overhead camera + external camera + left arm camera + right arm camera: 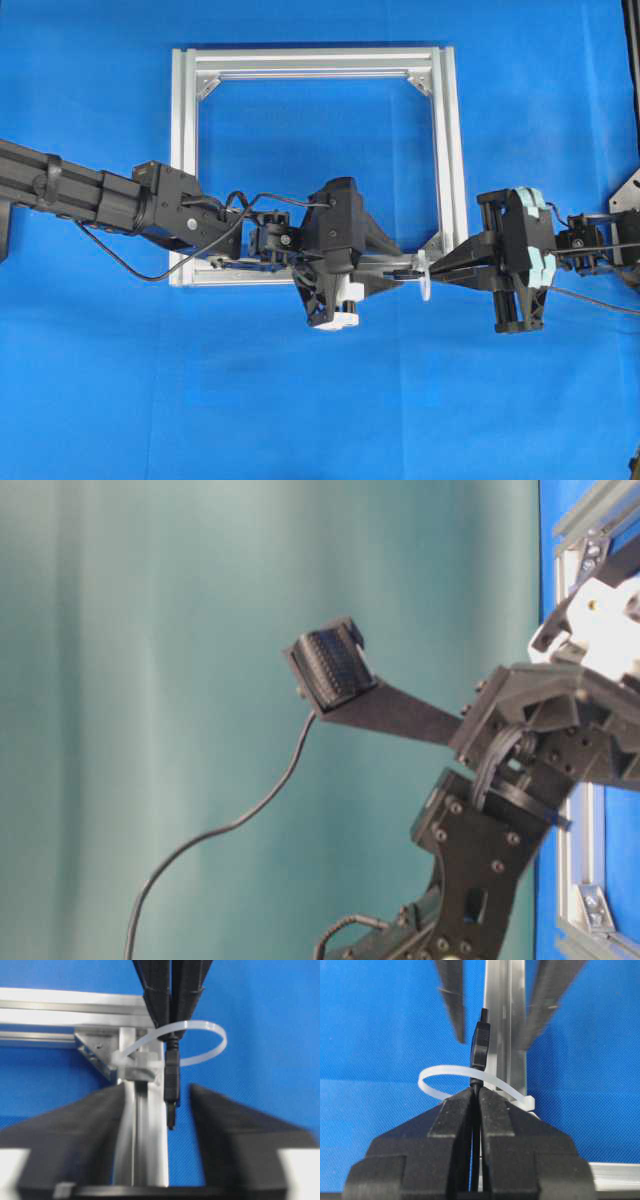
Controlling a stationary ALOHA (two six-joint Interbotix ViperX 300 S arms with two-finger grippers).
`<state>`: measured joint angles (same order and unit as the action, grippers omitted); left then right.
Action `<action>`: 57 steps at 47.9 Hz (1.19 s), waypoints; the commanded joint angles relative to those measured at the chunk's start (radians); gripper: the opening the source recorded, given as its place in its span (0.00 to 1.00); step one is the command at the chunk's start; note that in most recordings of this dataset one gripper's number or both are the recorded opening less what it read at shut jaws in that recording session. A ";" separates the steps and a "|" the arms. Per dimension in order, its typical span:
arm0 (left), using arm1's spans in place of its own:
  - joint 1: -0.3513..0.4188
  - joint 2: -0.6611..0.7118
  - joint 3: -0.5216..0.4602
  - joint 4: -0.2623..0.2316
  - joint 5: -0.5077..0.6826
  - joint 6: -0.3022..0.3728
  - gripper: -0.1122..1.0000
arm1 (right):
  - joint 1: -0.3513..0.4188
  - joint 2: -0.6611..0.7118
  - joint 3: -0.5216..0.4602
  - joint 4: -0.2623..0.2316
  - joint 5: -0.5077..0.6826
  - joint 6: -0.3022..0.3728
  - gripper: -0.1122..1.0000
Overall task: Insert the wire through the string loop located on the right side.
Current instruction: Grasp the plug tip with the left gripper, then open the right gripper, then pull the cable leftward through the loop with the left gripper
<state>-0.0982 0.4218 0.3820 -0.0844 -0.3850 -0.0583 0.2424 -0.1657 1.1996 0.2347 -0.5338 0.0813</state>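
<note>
At the frame's [446, 150] lower right corner, two black grippers face each other nose to nose. The right gripper [476, 1094] is clamped on the wire [480, 1050] just behind its plug. The plug has passed through the string loop [445, 1072], a whitish band fixed to the frame corner, and points straight at the left gripper [159, 1094]. That gripper's fingers [225, 1125] stand apart on either side of the plug tip, not touching it. The plug's long axis runs along the line joining the two grippers, so the left one, nearest the free tip, looks placed to close on it and draw the wire through.
</note>
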 commanded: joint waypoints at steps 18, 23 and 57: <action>0.000 -0.011 -0.043 0.002 0.026 0.009 0.17 | 0.002 -0.008 -0.018 -0.002 -0.005 -0.002 0.07; 0.000 -0.012 -0.041 0.002 0.026 0.009 0.17 | 0.003 -0.015 -0.017 -0.003 -0.003 -0.003 0.07; -0.002 -0.021 -0.032 0.002 0.025 0.011 0.17 | 0.008 -0.029 -0.017 0.002 0.063 0.005 0.93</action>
<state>-0.0997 0.4280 0.3605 -0.0828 -0.3543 -0.0491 0.2470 -0.1795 1.1980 0.2332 -0.4679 0.0874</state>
